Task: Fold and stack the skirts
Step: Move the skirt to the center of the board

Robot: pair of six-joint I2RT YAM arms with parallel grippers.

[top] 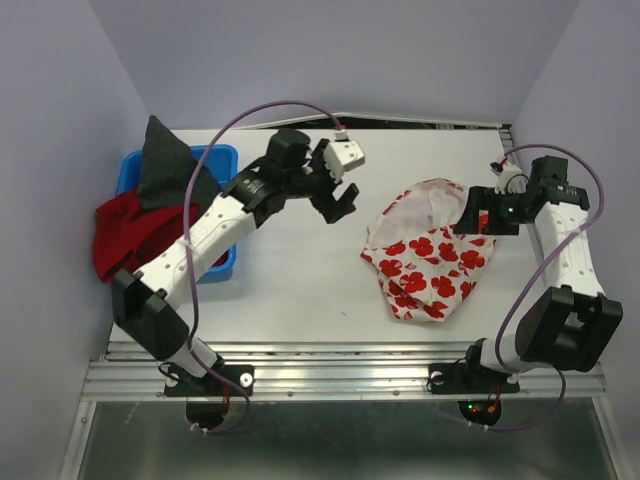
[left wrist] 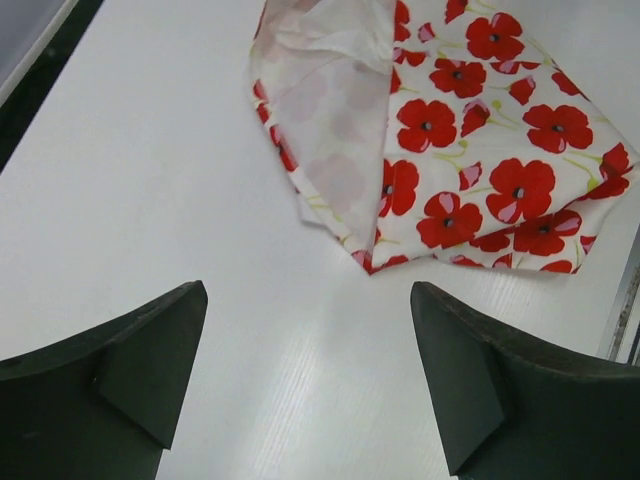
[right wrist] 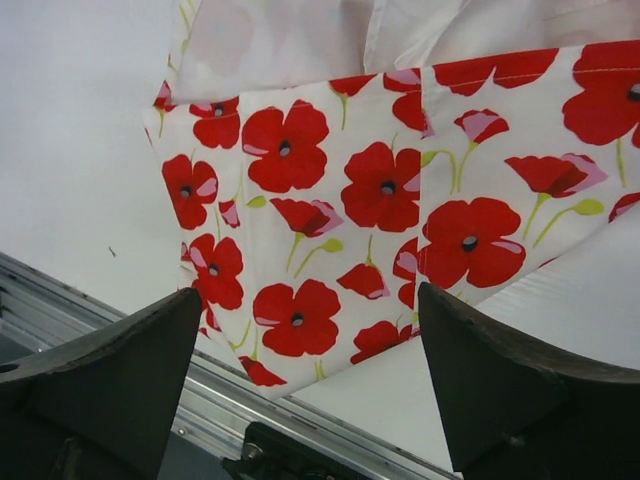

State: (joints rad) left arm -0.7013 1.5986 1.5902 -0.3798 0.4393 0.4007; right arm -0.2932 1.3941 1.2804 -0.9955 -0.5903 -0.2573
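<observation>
L pincer: wide open, empty, over bare tabletop.
R pincer: wide open, empty, by floral skirt.
Red skirt, grey skirt: heaped on bin, far L.

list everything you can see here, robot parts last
floral skirt: 1, white with red flowers, lying loosely on the table right of centre, pale inner side showing at its far end
red skirt: 1, deep red, draped over the left side of the bin
grey skirt: 1, dark grey, heaped on the bin's far end, above the red one
bin: 1, blue, far left of the table
table: 1, white, under everything
rail: 1, silver metal, along the table's near edge
left gripper: 1, black, open and empty, above bare table left of the floral skirt
right gripper: 1, black, open, at the floral skirt's right edge
</observation>
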